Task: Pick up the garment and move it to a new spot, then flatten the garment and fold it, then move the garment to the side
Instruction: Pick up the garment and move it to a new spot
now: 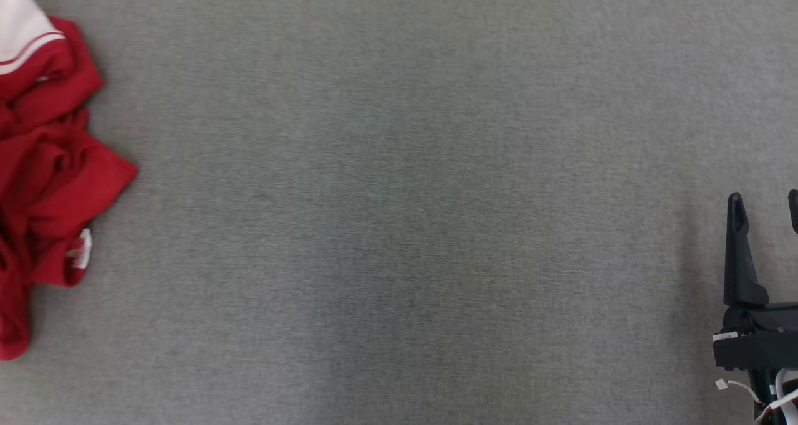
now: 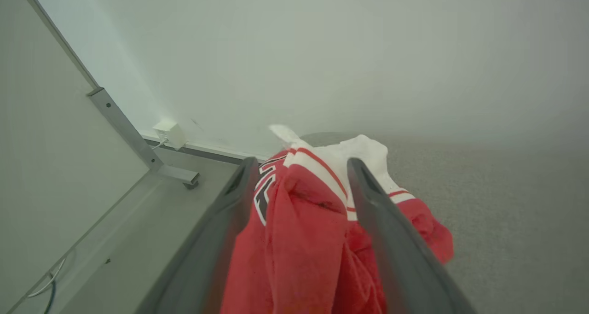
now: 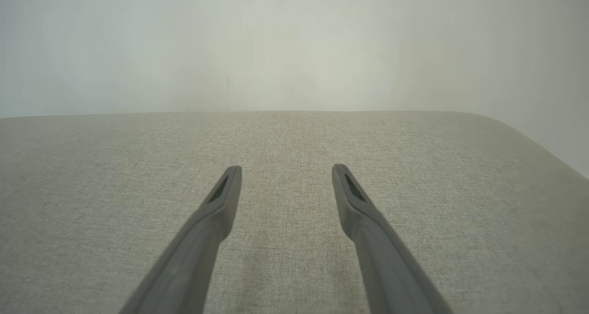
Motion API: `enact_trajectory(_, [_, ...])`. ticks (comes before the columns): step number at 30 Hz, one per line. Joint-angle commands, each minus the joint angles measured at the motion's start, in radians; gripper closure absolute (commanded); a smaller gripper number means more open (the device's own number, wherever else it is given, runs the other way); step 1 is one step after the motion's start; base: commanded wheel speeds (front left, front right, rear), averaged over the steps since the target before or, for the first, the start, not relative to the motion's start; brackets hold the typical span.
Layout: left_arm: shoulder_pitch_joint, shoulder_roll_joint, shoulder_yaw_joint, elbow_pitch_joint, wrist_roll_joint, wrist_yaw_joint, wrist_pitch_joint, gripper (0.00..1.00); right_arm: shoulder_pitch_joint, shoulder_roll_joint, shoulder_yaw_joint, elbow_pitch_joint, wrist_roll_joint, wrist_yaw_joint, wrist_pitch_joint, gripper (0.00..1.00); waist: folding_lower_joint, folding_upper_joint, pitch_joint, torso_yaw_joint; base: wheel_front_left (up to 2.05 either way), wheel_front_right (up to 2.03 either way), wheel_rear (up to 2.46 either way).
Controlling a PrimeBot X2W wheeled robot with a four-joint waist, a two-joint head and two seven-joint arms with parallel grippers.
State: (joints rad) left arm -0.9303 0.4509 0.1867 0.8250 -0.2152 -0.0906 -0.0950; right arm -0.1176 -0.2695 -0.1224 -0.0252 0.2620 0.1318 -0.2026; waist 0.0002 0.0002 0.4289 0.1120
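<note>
Left claw [image 2: 302, 163]: fingers spread wide, straddling the garment [image 2: 299, 222]; not clamped.
Garment: crumpled red-and-white, far left edge of head view, on the grey surface [image 1: 399, 225].
Risk: closing on one loose fold would likely lift a single layer and drag the rest, or slip.
Pose: right claw [image 1: 764, 200] at lower right, spread, empty, over bare surface.

Bare test room, probably a robotics lab: grey fabric-covered worktable [image 1: 399, 225], blank pale wall [image 2: 322, 51], and, at nine o'clock in the left wrist view, a metal partition foot [image 2: 126, 132] beside a white plug box [image 2: 170, 133].
</note>
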Motion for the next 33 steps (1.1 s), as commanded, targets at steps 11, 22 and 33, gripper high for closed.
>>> enact_trajectory(11, [0.009, -0.002, 0.002, 0.202, -0.031, -0.003, -0.005, 0.11, -0.013, 0.000, 0.012, 0.003, 0.006, -0.002, -0.003, 0.00, -0.0002, -0.0002, 0.023, -0.029, 0.00, 0.00, 0.00])
enact_trajectory(22, [-0.071, 0.013, -0.031, 0.133, 0.002, -0.007, -0.170, 1.00, -0.009, 0.014, 0.036, 0.038, 0.015, -0.002, -0.010, 0.00, -0.0002, -0.0002, -0.047, -0.013, 0.00, 0.00, 0.00])
enact_trajectory(33, [-0.189, 0.013, -0.118, -0.136, 0.068, -0.020, -0.167, 1.00, -0.003, 0.074, 0.072, 0.126, 0.030, -0.002, -0.046, 0.00, -0.0002, -0.0002, -0.175, -0.081, 0.00, 0.00, 0.00])
